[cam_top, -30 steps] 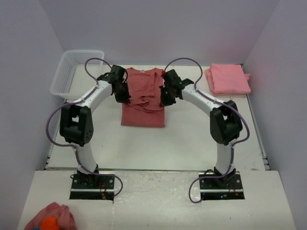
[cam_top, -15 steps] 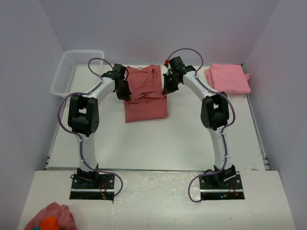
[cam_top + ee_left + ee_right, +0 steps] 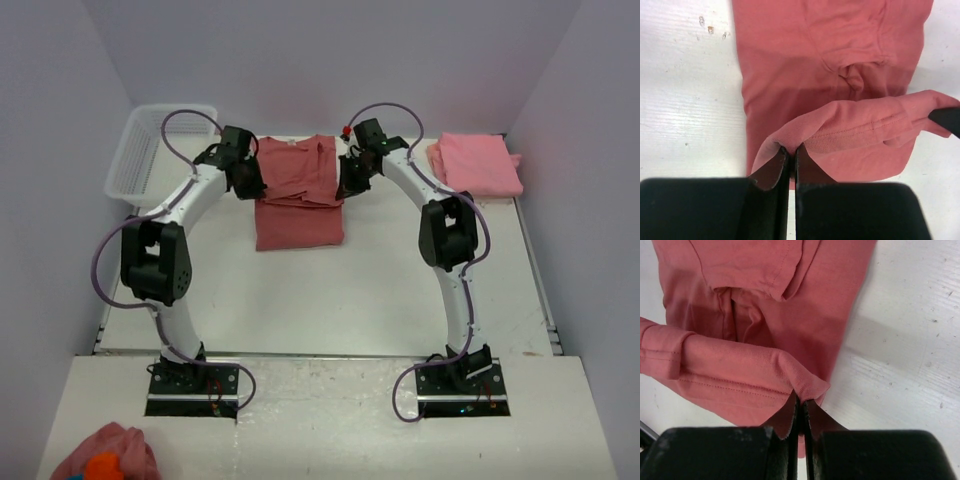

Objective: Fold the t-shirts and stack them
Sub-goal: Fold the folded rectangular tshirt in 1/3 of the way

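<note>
A dusty rose-red t-shirt (image 3: 298, 200) lies at the back middle of the table, its hem end doubled up over the body. My left gripper (image 3: 252, 188) is shut on the left corner of that raised hem (image 3: 790, 135). My right gripper (image 3: 345, 188) is shut on the right corner (image 3: 807, 385). The hem stretches between the two grippers above the flat part of the shirt (image 3: 805, 65). A lighter salmon pink t-shirt (image 3: 477, 164) lies folded at the back right.
A white plastic basket (image 3: 150, 150) stands at the back left corner. A small pink cloth lump with an orange patch (image 3: 105, 458) lies at the near left, in front of the arm bases. Walls close in the table on three sides.
Both grippers have carried the hem away from me, toward the collar end. The shirt's visible length has shortened as the fold went over.
</note>
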`<action>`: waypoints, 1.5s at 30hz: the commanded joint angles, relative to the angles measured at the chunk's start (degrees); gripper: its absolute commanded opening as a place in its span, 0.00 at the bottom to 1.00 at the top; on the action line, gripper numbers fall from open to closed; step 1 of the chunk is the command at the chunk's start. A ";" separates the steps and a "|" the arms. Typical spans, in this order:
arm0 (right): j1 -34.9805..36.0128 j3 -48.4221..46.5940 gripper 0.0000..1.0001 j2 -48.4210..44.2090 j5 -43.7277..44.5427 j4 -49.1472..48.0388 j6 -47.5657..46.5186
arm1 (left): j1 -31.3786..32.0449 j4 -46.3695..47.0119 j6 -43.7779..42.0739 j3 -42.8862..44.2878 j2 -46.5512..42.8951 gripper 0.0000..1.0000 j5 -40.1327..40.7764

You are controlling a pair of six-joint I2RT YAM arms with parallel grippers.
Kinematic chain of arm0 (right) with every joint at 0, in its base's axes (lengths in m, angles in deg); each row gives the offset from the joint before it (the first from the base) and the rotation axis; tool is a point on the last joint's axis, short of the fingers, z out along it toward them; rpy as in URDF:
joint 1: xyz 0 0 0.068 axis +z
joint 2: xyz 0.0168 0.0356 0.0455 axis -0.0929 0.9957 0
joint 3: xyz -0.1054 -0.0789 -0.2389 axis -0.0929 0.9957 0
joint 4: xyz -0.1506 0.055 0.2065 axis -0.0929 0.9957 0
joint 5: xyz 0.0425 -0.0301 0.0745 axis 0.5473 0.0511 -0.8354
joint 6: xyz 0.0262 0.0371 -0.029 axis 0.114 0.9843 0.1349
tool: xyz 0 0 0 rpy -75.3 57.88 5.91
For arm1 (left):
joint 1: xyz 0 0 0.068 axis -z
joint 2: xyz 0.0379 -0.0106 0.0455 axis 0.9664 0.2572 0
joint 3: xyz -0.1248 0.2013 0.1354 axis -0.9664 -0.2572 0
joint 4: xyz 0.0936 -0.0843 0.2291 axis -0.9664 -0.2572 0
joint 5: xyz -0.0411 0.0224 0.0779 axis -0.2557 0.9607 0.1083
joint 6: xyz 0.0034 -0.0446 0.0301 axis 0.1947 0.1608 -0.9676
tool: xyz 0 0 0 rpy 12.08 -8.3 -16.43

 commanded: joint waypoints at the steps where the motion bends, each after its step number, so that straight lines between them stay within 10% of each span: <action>1: -0.42 -2.50 0.00 -1.03 -1.34 1.13 -1.22 | -0.86 0.87 -0.04 0.26 -1.64 0.00 4.13; 11: -0.42 -10.23 0.01 5.65 -4.95 3.16 -2.80 | -1.91 1.57 0.84 5.18 8.55 0.00 4.92; 15: -0.60 -12.60 0.42 7.05 -4.69 2.45 -4.03 | -2.18 3.85 1.28 5.27 10.92 0.00 5.98; 18: -0.51 -14.02 0.75 6.09 -2.67 0.88 -4.03 | -2.27 8.59 1.19 2.83 10.07 0.25 5.62; 22: -0.25 -12.88 0.92 1.00 0.49 -1.85 -6.22 | -1.83 19.75 -0.82 -5.35 2.42 0.90 5.97; 27: -0.16 -9.28 0.97 -7.08 4.45 -0.71 -6.41 | -0.78 25.04 -2.68 -10.88 -8.02 1.00 9.58; 29: 0.54 -3.14 0.93 -11.81 4.80 -0.89 -4.66 | 0.36 26.10 -2.67 -13.35 -12.33 1.00 9.32; 30: 0.72 3.32 0.52 -13.58 4.20 -2.63 -4.13 | 1.93 24.88 -2.76 -13.71 -13.58 1.00 9.84; 31: 0.98 6.95 0.51 -15.43 3.41 -4.30 -2.99 | 2.73 23.82 -2.94 -13.71 -14.46 0.99 10.37; 32: 1.07 10.56 0.01 -17.01 2.44 -5.88 -0.28 | 3.61 22.77 -3.37 -13.36 -15.42 0.86 10.02; 36: 2.03 20.34 0.00 -18.26 -3.27 -9.94 2.20 | 5.90 17.14 0.65 -14.23 -13.95 0.00 2.04; 45: 6.96 16.41 0.00 -9.30 -11.98 -9.50 3.17 | 9.07 19.41 3.74 -20.92 -7.00 0.00 -1.94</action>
